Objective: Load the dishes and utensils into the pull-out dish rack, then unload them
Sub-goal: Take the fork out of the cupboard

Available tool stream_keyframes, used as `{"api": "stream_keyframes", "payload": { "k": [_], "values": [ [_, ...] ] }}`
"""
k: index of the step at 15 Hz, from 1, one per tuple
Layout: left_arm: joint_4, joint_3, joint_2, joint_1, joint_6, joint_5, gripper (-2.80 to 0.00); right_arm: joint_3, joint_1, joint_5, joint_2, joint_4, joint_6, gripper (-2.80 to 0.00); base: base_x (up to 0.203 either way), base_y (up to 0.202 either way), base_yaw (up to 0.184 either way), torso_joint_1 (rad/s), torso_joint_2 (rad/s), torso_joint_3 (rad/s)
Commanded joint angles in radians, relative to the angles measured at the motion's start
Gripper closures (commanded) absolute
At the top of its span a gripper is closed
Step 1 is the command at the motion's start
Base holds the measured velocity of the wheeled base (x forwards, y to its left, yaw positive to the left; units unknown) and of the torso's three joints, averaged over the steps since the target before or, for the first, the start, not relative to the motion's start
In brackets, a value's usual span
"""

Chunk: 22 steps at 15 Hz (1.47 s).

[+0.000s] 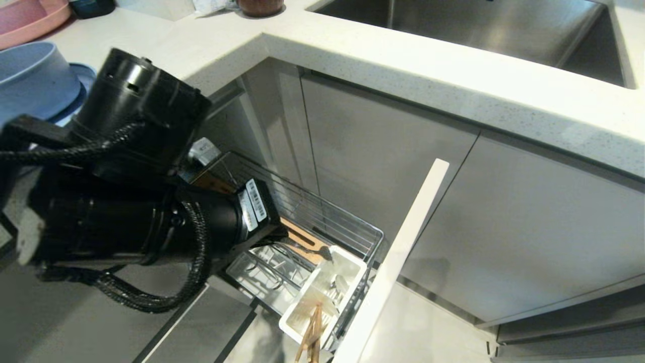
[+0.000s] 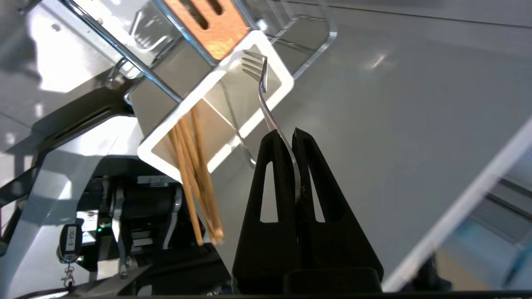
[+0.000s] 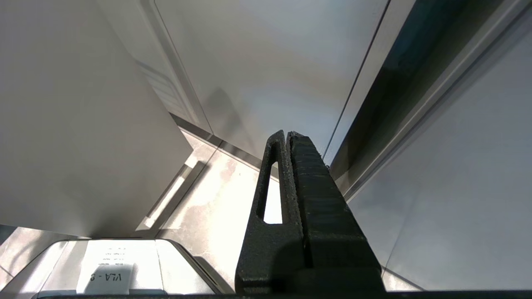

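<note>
Left pincer (image 2: pixel 286 135) clamped on the fork (image 2: pixel 262 89) handle, tines over the white utensil cup (image 2: pixel 216 110) at frame centre. Chopsticks (image 2: pixel 195 174) stand in that cup. Pull-out dish rack (image 1: pixel 322 222) lower centre of head view. Blue bowl (image 1: pixel 30 75) on desk, upper left. Right pincer (image 3: pixel 286 135) closed, empty.

The left arm (image 1: pixel 126 201) hides the dish rack's (image 1: pixel 322 222) ten o'clock end and its own gripper in the head view, the chopsticks (image 1: pixel 311 338) run off at six o'clock, and the fork's (image 2: pixel 261 89) handle vanishes between the fingers (image 2: pixel 270 187).
</note>
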Motion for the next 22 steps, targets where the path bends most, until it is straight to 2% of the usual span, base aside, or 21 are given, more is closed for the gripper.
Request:
{"api": "stream_keyframes", "payload": {
  "k": [1, 9, 11, 13, 15, 17, 20, 21, 22],
  "values": [
    [0.041, -0.04, -0.061, -0.007, 0.0, 0.002, 0.0, 0.002, 0.0, 0.0, -0.003, 0.0, 0.001, 0.0, 0.0, 0.0, 0.0, 0.0, 0.0, 0.0],
    [0.156, -0.184, -0.21, -0.02, 0.005, 0.006, 0.0, 0.002, 0.0, 0.0, -0.003, 0.0, 0.001, 0.0, 0.0, 0.0, 0.0, 0.0, 0.0, 0.0],
    [0.161, -0.232, -0.273, -0.018, 0.016, 0.038, 0.0, 0.002, 0.0, 0.0, -0.003, 0.0, 0.0, 0.0, 0.0, 0.0, 0.0, 0.0, 0.0, 0.0],
    [0.159, -0.277, -0.338, -0.009, 0.068, 0.083, 0.0, 0.002, 0.0, 0.0, -0.004, 0.0, 0.0, 0.0, 0.0, 0.0, 0.0, 0.0, 0.0, 0.0],
    [0.155, -0.33, -0.39, 0.035, 0.116, 0.111, 0.0, 0.002, 0.0, 0.0, -0.004, 0.0, 0.001, 0.0, 0.0, 0.0, 0.0, 0.0, 0.0, 0.0],
    [0.138, -0.373, -0.445, 0.11, 0.18, 0.109, 0.0, 0.002, 0.0, 0.0, -0.003, 0.0, 0.0, 0.0, 0.0, 0.0, 0.0, 0.0, 0.0, 0.0],
    [0.045, -0.387, -0.517, 0.191, 0.266, 0.105, 0.0, 0.002, 0.0, 0.0, -0.003, 0.0, 0.0, 0.0, 0.0, 0.0, 0.0, 0.0, 0.0, 0.0],
    [0.031, -0.388, -0.527, 0.226, 0.284, 0.105, 0.0, 0.002, 0.0, 0.0, -0.003, 0.0, 0.0, 0.0, 0.0, 0.0, 0.0, 0.0, 0.0, 0.0],
    [0.01, -0.388, -0.539, 0.295, 0.311, 0.105, 0.0, 0.002, 0.0, 0.0, -0.003, 0.0, 0.0, 0.0, 0.0, 0.0, 0.0, 0.0, 0.0, 0.0]
  ]
}}
